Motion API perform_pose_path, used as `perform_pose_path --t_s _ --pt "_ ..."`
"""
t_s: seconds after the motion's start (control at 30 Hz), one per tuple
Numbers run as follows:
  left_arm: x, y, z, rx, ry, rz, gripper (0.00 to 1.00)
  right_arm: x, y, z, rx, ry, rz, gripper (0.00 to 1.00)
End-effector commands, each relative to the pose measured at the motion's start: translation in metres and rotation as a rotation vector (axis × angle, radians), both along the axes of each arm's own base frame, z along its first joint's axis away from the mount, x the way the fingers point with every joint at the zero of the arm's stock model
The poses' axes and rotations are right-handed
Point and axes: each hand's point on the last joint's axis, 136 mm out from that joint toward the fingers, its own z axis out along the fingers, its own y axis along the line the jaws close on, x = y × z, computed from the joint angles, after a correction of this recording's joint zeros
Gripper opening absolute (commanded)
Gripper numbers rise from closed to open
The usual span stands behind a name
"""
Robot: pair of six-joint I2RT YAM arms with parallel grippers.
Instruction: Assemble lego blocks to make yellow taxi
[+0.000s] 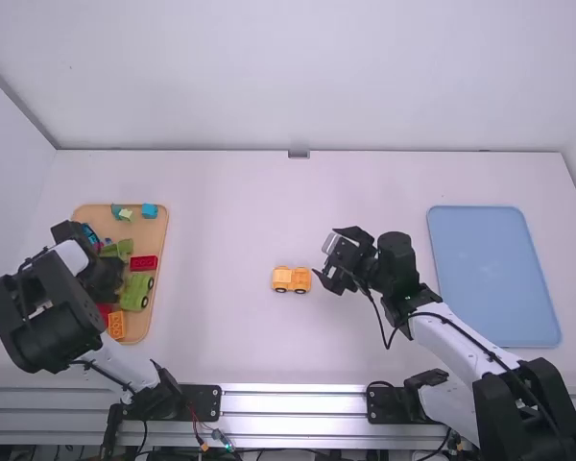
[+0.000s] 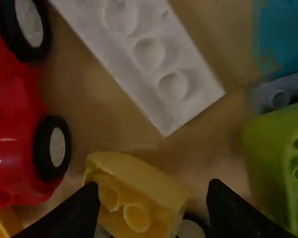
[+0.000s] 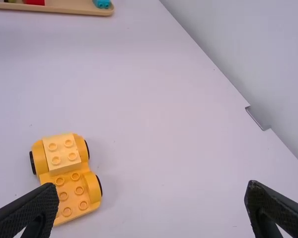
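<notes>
So, well left of the yellow plastic car base with black wheels (image 1: 291, 279), my left pincer (image 2: 154, 185) is low over a tan parts tray (image 1: 152, 237), its fingers apart on either side of a yellow plastic block with raised studs (image 2: 134, 198). Makes sense to me: I'd guess that's the next taxi piece, and the red toy vehicle with black wheels (image 2: 20, 134) and the long white studded block (image 2: 149, 54) crowd it, so straight down seems safest. The base itself sits upright on its wheels, with a light orange plastic block (image 3: 63, 151) on one end and bare studs on the rest, probably so I can build from above. Just right of the base there's my right pincer (image 3: 153, 187), fingers spread, holding nothing, handy for steadying the base imo. Well right of it lies a flat blue tray (image 1: 494, 279), maybe for the finished taxi. Everything's on a smooth white table (image 1: 230, 230), plain white wall (image 1: 298, 77) beyond the base, metal rails (image 1: 293, 403) on the near side.
</notes>
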Motion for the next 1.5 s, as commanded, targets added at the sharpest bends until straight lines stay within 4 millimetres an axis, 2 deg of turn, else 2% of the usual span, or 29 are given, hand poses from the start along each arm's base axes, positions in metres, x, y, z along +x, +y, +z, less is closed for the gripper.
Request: perform_pose_path --t_s 0.0,0.27,0.37,0.53,0.63,0.73,0.97,1.23,1.27,1.37,1.43,1.47 --pt "-0.001 -0.006 -0.002 -0.023 -0.002 0.032 0.58 0.000 0.000 0.003 0.008 -0.005 -0.002 0.99" --pt "0.000 -0.005 0.002 -0.021 0.006 0.015 0.61 0.000 0.000 0.003 0.007 -0.004 -0.002 0.99" --pt "0.005 0.001 0.013 -0.005 0.010 -0.080 0.70 -0.001 0.000 0.002 0.006 -0.001 -0.003 0.99" --pt "0.013 0.009 0.026 0.025 0.015 -0.223 0.77 -0.001 0.000 0.002 0.006 -0.002 -0.002 0.99" --pt "0.019 0.014 0.032 0.061 0.017 -0.351 0.93 -0.001 0.000 0.002 0.006 -0.003 -0.002 0.99" --pt "0.021 0.015 0.033 0.080 0.029 -0.466 1.00 0.000 -0.001 0.002 0.003 -0.003 -0.009 0.99" --pt "0.016 0.011 0.031 0.088 0.073 -0.707 0.99 0.002 -0.003 0.002 -0.003 -0.006 -0.021 0.99" --pt "-0.011 0.013 0.030 0.078 0.213 -0.725 1.00 0.002 -0.003 0.002 -0.002 -0.009 -0.021 0.99" --pt "-0.014 0.011 0.030 0.066 0.224 -0.754 0.97 0.002 -0.003 0.002 -0.002 -0.010 -0.022 0.99" --pt "-0.017 0.008 0.029 0.052 0.239 -0.807 0.96 0.003 -0.002 0.003 0.000 -0.012 -0.021 0.99" --pt "-0.015 0.009 0.029 0.059 0.238 -0.852 0.91 0.003 -0.002 0.003 0.000 -0.012 -0.021 0.99" --pt "-0.013 0.010 0.029 0.066 0.232 -0.879 0.79 0.003 -0.003 0.003 0.000 -0.013 -0.021 0.99"
